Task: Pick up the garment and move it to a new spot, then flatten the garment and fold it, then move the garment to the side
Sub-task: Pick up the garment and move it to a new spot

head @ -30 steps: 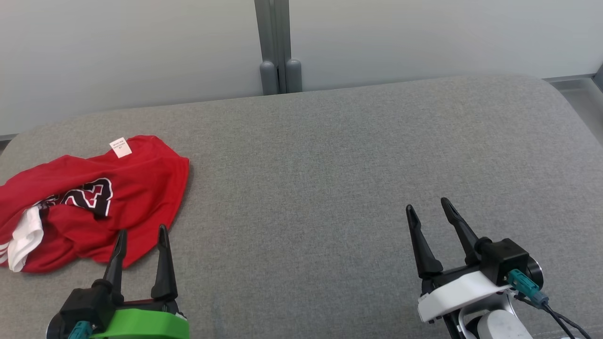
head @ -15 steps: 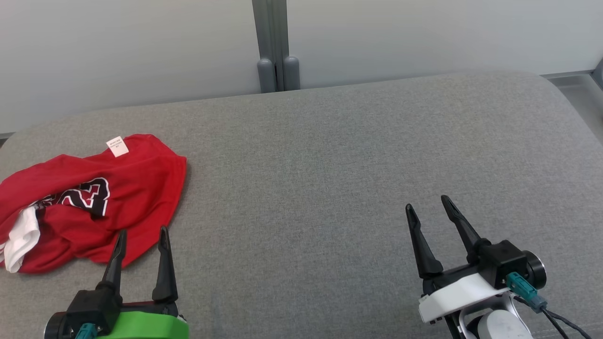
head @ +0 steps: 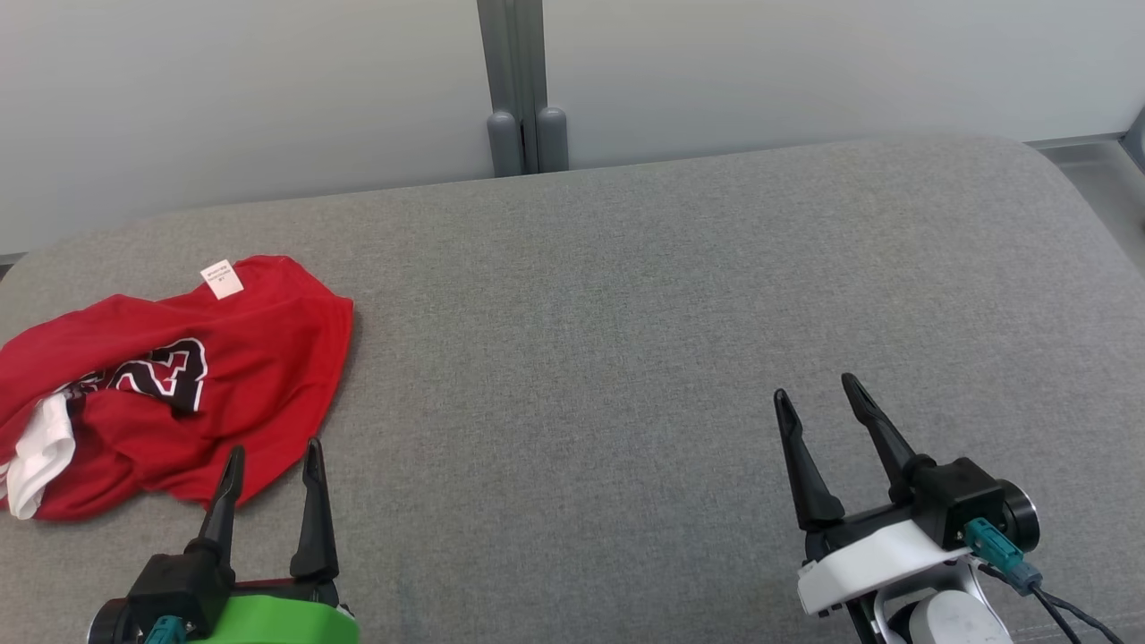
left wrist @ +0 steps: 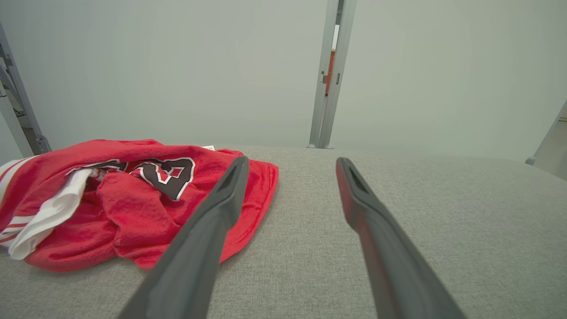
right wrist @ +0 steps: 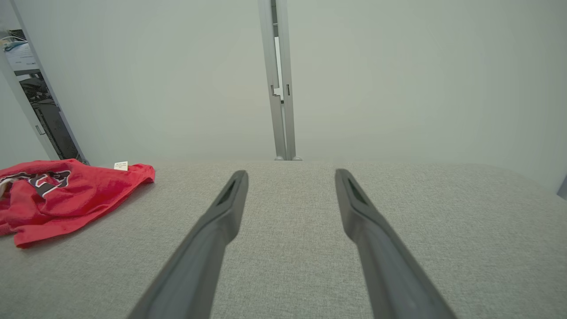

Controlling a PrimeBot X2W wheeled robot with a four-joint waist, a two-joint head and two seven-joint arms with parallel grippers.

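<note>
I have the garment [head: 179, 385] at the far left of the grey padded surface [head: 626, 295] in the head view. It is a red jersey lying crumpled in a loose heap, with a black number outlined in white showing on top. A strip of white fabric [head: 40, 452] pokes out at its left end, and a small white tag [head: 221, 278] sits on its far edge.

My left gripper [head: 274, 445] is low at the near edge of the surface, its two dark fingers spread apart and holding nothing. In the head view its left fingertip overlaps the near hem of the jersey, while the right one is over bare grey cloth just beside that hem. From the left wrist view I cannot tell whether that left fingertip touches the fabric or hangs just above it.

My right gripper [head: 814, 385] is well apart from the garment, over the right part of the surface, fingers likewise spread and empty. Behind the surface stands a pale wall [head: 268, 89] with a grey post [head: 523, 89] at its middle
</note>
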